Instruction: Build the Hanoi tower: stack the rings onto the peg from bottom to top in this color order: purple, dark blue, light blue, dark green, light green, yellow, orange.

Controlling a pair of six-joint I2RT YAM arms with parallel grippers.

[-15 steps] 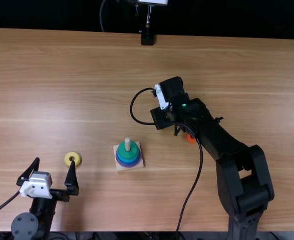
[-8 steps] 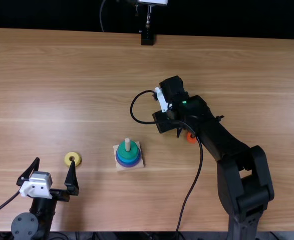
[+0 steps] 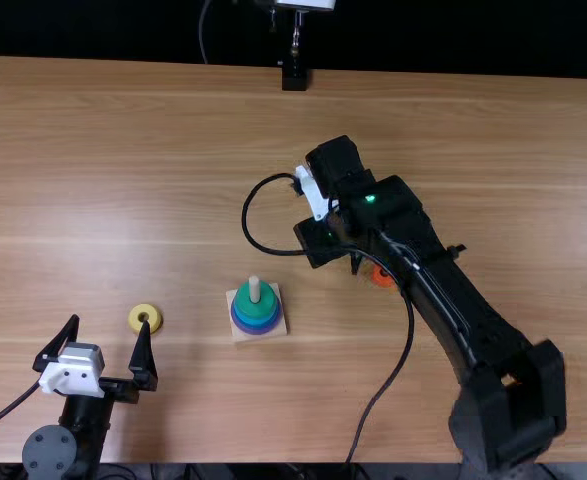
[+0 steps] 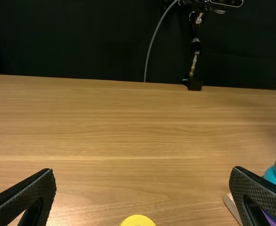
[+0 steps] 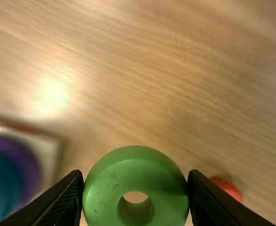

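My right gripper (image 3: 318, 240) is up and to the right of the peg base in the top view. In the right wrist view the right gripper (image 5: 136, 188) is shut on a light green ring (image 5: 98, 200), its hole facing the camera. Dark green tops the stack (image 3: 255, 298) around the wooden peg (image 3: 254, 288), with blue and purple rings beneath. A yellow ring (image 3: 145, 318) lies on the table beside my left gripper (image 3: 109, 322). The left gripper (image 4: 144, 169) stands open, holding nothing. The orange ring (image 3: 381, 275) lies partly under the right arm; the orange ring (image 5: 229, 189) is also beside the right fingers.
The square wooden base (image 3: 277, 325) stands near the middle of the table (image 3: 173, 120). A cable (image 3: 393, 370) loops along the right arm. At the far table edge is a black stand (image 3: 294, 78).
The right gripper has shifted slightly left in the top view, and its elbow has swung to the right. The left arm and the rings on the table have kept still.
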